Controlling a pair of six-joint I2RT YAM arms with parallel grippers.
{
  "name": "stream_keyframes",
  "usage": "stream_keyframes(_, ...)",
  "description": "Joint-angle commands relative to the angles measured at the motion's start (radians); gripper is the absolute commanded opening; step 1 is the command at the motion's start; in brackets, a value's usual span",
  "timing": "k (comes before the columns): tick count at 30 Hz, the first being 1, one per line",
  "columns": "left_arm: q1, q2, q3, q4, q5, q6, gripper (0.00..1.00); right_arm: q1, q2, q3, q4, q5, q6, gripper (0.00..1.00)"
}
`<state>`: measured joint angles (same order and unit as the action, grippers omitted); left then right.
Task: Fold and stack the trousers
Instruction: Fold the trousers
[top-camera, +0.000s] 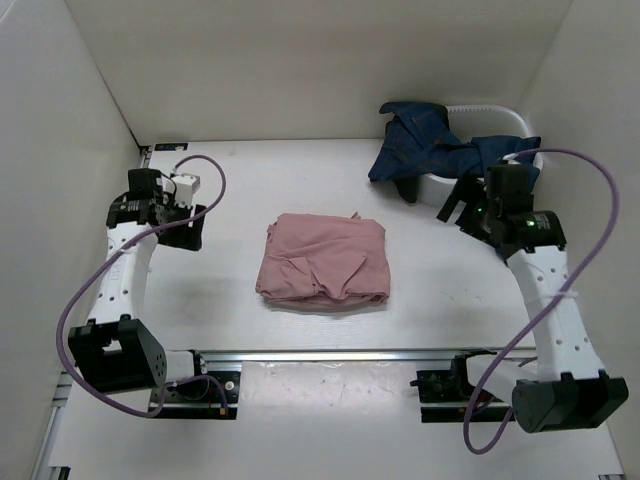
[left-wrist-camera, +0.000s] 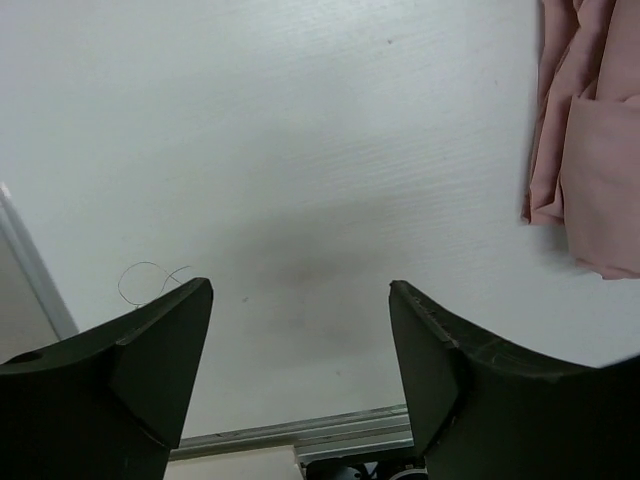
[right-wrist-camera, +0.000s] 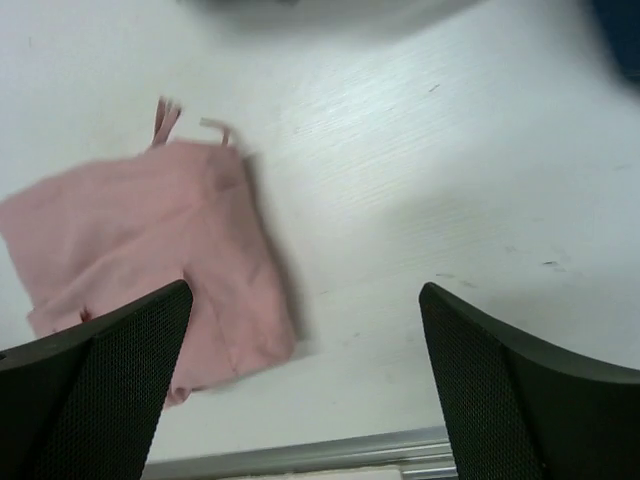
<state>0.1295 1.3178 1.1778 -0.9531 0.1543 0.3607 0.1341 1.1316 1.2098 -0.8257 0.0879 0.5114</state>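
The dusty-pink trousers (top-camera: 322, 262) lie folded into a compact bundle in the middle of the table. Their edge shows at the right of the left wrist view (left-wrist-camera: 590, 150). In the right wrist view (right-wrist-camera: 140, 260) they lie at the left, with the drawstring ends at the top. My left gripper (top-camera: 188, 222) is open and empty above bare table, left of the trousers; it also shows in the left wrist view (left-wrist-camera: 300, 300). My right gripper (top-camera: 455, 205) is open and empty, right of the trousers near the tub; it also shows in the right wrist view (right-wrist-camera: 305, 300).
A white plastic tub (top-camera: 515, 125) stands at the back right with dark blue denim trousers (top-camera: 430, 148) draped over its rim onto the table. White walls enclose the left, back and right. A metal rail (top-camera: 330, 355) runs along the near edge.
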Motion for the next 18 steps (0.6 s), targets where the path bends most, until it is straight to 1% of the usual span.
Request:
stream_keyframes(1, 0.005, -0.046, 0.069, -0.022, -0.056, -0.058, 0.83, -0.01, -0.03, 0.126, -0.251, 0.242, -0.057, 0.99)
stream_keyframes(2, 0.005, -0.046, 0.095, -0.047, -0.067, -0.058, 0.83, -0.01, -0.039, 0.144, -0.263, 0.242, -0.068, 0.99)
stream_keyframes(6, 0.005, -0.058, 0.128, -0.061, -0.117, -0.069, 0.83, -0.01, -0.079, 0.186, -0.273, 0.265, -0.088, 0.99)
stream_keyframes(9, 0.005, -0.104, 0.128, -0.07, -0.148, -0.078, 0.88, -0.01, -0.079, 0.197, -0.282, 0.265, -0.088, 0.99)
stream_keyframes(10, 0.005, -0.114, 0.128, -0.07, -0.148, -0.078, 0.89, -0.01, -0.088, 0.197, -0.282, 0.265, -0.088, 0.99)
stream_keyframes(18, 0.024, -0.155, 0.083, -0.07, -0.139, -0.088, 0.89, -0.01, -0.089, 0.197, -0.282, 0.253, -0.097, 0.99)
